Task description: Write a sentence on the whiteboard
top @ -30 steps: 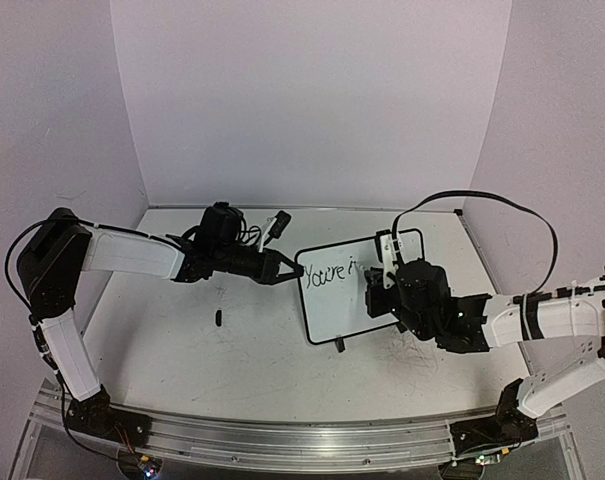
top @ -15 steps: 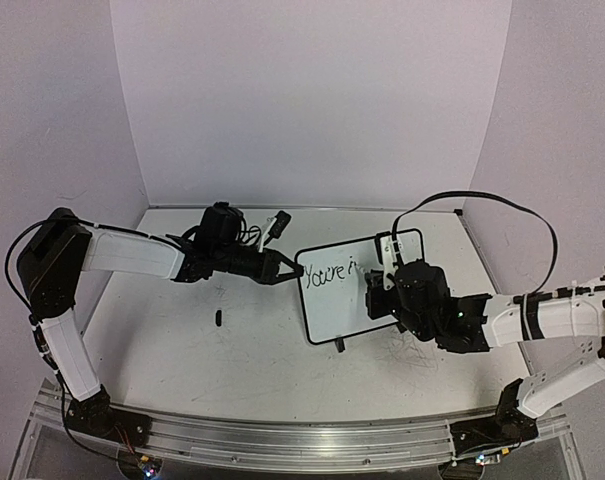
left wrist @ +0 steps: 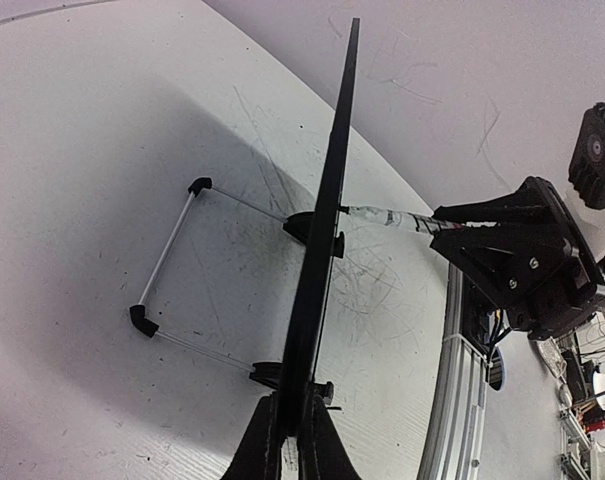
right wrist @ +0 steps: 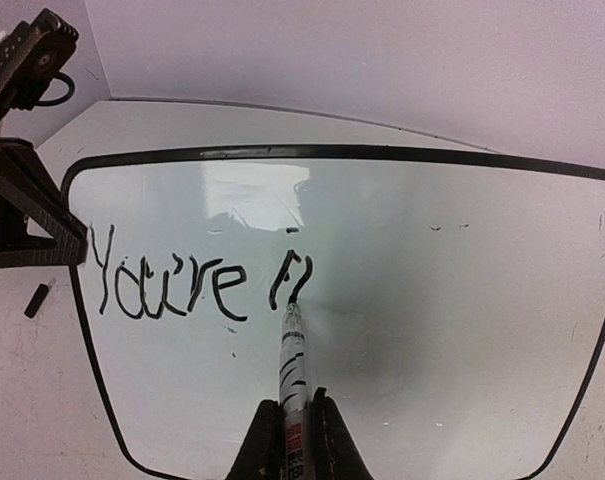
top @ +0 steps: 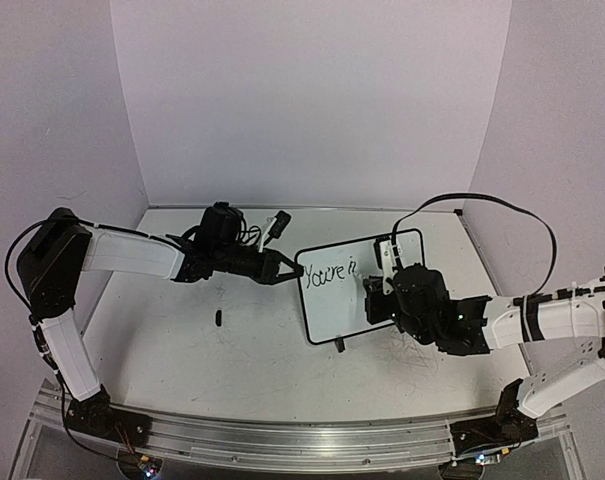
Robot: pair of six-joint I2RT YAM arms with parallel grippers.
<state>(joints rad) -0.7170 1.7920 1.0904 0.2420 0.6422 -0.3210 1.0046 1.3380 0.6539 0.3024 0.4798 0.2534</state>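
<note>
The whiteboard [top: 347, 290] stands upright mid-table, white with a thin black frame, and reads "You're" plus two fresh strokes. It fills the right wrist view [right wrist: 402, 300] and is seen edge-on in the left wrist view [left wrist: 322, 230]. My left gripper [top: 290, 271] is shut on the board's left edge, both jaws clamped on the frame [left wrist: 292, 440]. My right gripper [top: 380, 297] is shut on a white marker [right wrist: 293, 370], its tip touching the board at the last stroke. The marker also shows in the left wrist view [left wrist: 387, 216].
A small black cap-like piece [top: 218, 318] lies on the table left of the board, also seen in the right wrist view [right wrist: 37, 299]. The board's wire stand [left wrist: 167, 262] reaches out behind it. Purple walls enclose the table; a metal rail [top: 282, 435] runs along the near edge.
The right gripper has moved the marker slightly down, adding a second stroke after "You're". The board and left gripper stayed nearly still.
</note>
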